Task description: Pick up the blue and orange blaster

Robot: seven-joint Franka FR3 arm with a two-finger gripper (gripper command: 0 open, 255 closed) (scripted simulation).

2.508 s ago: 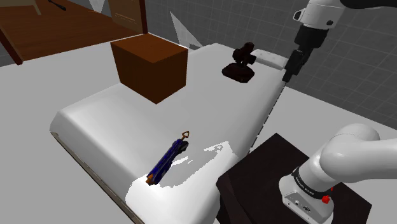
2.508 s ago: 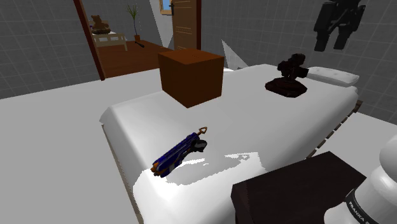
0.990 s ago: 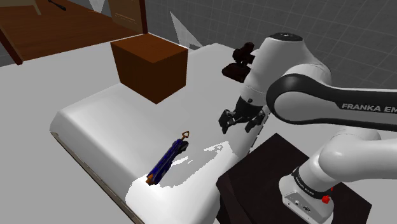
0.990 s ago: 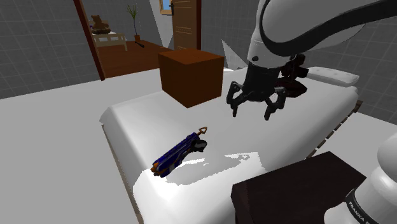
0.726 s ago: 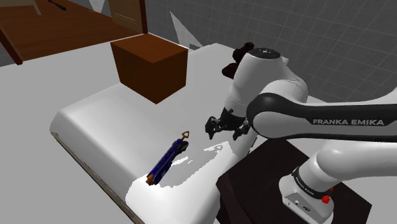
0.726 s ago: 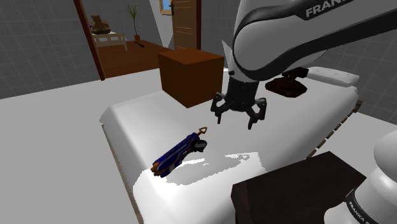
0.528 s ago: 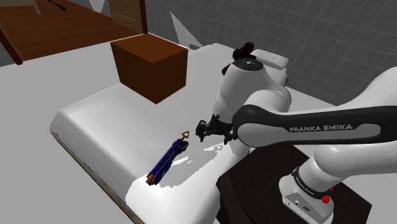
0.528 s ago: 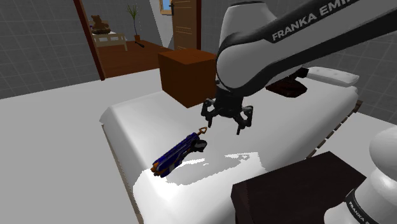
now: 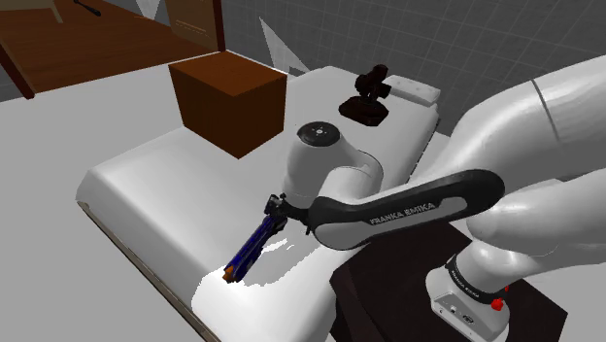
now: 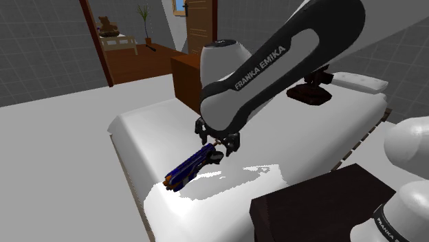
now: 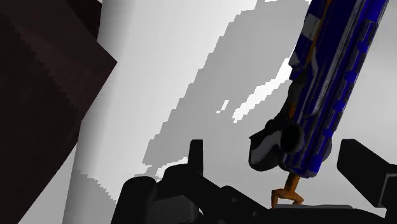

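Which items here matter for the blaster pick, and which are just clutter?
For the job:
- blue and orange blaster
- pincer, open, fingers either side of the blaster's orange hooked end, not touching it

Just lying about:
- brown box
- dark object at the far end
- white pillow beside the dark object

— Hard, uneven light on the bed: no glare, no blur, straight lines stay straight to the edges.
— The rounded white bed (image 9: 155, 185) looks pale grey, apart from a brighter white patch (image 9: 277, 291) at its near corner.
— That patch has a sawtooth border.
— In the wrist view a grey shadow (image 11: 203, 108) steps blockily beside the long blue and orange blaster (image 11: 331, 83), all in focus.
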